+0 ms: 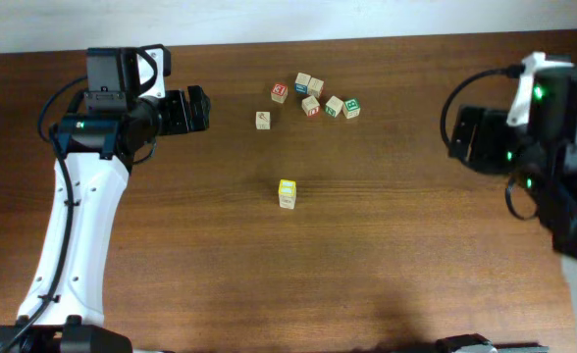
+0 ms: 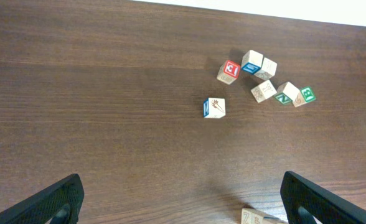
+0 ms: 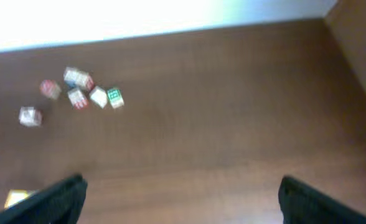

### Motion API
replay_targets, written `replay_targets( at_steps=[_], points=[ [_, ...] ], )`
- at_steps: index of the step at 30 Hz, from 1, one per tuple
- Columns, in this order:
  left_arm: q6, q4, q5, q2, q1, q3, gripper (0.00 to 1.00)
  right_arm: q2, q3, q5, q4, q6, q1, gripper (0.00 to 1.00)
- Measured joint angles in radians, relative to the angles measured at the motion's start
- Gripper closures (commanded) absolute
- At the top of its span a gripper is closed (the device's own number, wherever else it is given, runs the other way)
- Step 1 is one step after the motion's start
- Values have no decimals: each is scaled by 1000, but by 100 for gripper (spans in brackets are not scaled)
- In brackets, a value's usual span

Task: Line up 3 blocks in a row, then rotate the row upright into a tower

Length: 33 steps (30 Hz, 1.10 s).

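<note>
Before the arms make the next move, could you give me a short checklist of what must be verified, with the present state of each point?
1. The left pincer is open: ok.
2. The right pincer is open: ok.
3. Both pincers hold nothing: ok.
4. The yellow-faced block stands apart from the cluster of printed cubes: ok.
5. Bare table lies between the left pincer and the yellow-faced block: ok.
6. Whether the yellow-faced block is alone or has others against it: cannot tell, too small.
</note>
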Motion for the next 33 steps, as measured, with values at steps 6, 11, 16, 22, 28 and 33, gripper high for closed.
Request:
replay_targets(
  at_steps=[6, 11, 16, 22, 28, 33],
  points=[
    [0, 0, -2, 0, 0, 0, 1, -334, -523, -93, 481, -58, -36, 2],
    [0, 0, -3, 0, 0, 0, 1, -637, -981, -145, 802, -66, -41, 2],
    [0, 0, -2, 0, 0, 0, 1, -863, -1283, -159, 920, -69, -42, 2],
    [0, -1, -2, 0, 0, 0, 1, -1094, -1508, -163, 1017, -70, -42, 2],
    [0, -1, -2, 0, 0, 0, 1, -1172, -1620, -166, 1054, -73, -42, 2],
    [0, 0, -2, 0, 0, 0, 1, -1172, -1629, -166, 1054, -76, -42, 2]
  ],
)
